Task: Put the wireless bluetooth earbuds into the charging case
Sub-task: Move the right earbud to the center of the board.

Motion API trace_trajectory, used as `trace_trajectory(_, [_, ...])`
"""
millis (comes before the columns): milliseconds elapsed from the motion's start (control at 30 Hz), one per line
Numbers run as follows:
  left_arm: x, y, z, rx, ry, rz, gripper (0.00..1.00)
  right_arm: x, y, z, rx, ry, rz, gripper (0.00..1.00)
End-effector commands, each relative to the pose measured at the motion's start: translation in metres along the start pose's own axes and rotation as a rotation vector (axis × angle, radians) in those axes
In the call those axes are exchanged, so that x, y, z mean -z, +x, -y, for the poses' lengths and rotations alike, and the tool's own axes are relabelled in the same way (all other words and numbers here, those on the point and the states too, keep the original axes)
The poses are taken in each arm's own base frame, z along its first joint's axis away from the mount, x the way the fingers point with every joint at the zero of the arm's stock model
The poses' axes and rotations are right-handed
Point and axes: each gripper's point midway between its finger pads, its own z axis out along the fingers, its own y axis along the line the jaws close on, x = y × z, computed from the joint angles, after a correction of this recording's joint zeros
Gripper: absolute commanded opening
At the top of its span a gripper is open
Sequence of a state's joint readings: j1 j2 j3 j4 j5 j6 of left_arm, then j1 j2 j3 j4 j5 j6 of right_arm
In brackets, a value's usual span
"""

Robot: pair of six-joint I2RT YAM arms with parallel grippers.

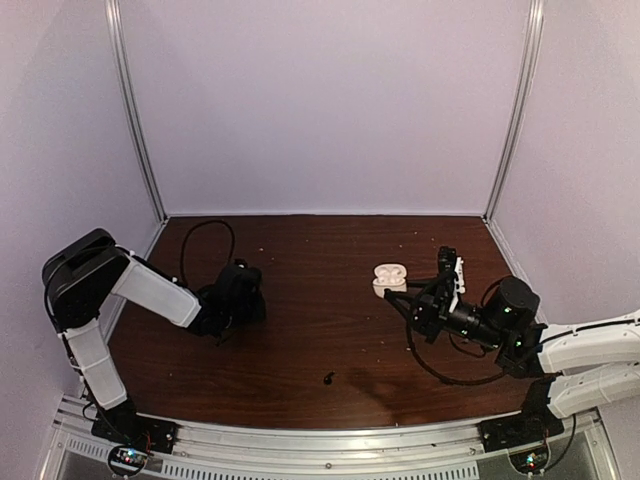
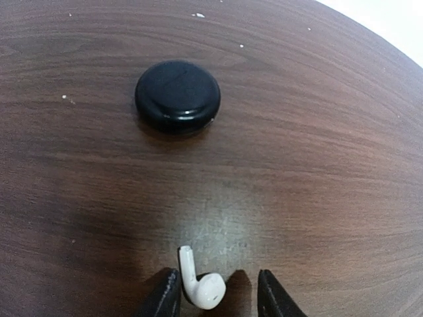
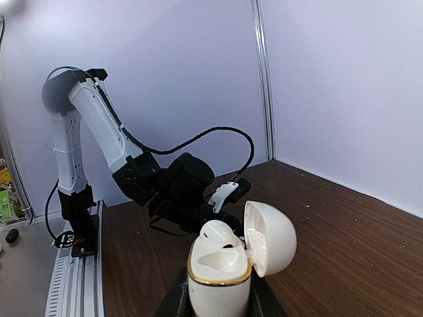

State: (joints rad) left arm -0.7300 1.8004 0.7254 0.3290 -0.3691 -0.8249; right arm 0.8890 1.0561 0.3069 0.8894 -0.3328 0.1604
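One white earbud [image 2: 201, 285] with a short stem lies on the table between the fingers of my left gripper [image 2: 218, 290]. The jaws are open: the left finger [image 2: 165, 298] is close beside the stem, the right finger [image 2: 276, 300] stands apart. My right gripper [image 3: 219, 305] is shut on the white charging case [image 3: 221, 281], holding it upright with its lid [image 3: 271, 238] swung open. Another white earbud [image 3: 218, 236] sits in one socket; the socket beside it is bare. From above, the case [image 1: 390, 278] is right of centre, and a tiny black earbud [image 1: 329, 378] lies near the front.
A round black case [image 2: 177, 96], lid shut, rests on the table a short way beyond the left gripper. The left arm [image 1: 150, 290] reaches in from the left wall side. Pale walls close the table on three sides.
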Motion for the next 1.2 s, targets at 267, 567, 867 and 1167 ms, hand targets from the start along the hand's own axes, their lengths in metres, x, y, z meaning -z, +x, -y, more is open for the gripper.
trace_trajectory(267, [-0.010,0.025,0.034,-0.171,0.161,-0.075,0.22,0.008,-0.012,0.001,0.011,0.004,0.044,0.00])
trace_trajectory(567, [0.019,0.063,0.117,-0.475,0.558,-0.153,0.21,0.011,-0.015,0.001,0.015,0.007,0.046,0.00])
trace_trajectory(867, [0.040,0.077,0.143,-0.744,0.735,-0.156,0.30,0.015,-0.017,0.001,0.017,0.014,0.045,0.00])
trace_trajectory(1167, [0.068,0.053,0.142,-0.712,0.800,0.099,0.53,0.016,-0.018,0.000,0.013,0.015,0.048,0.00])
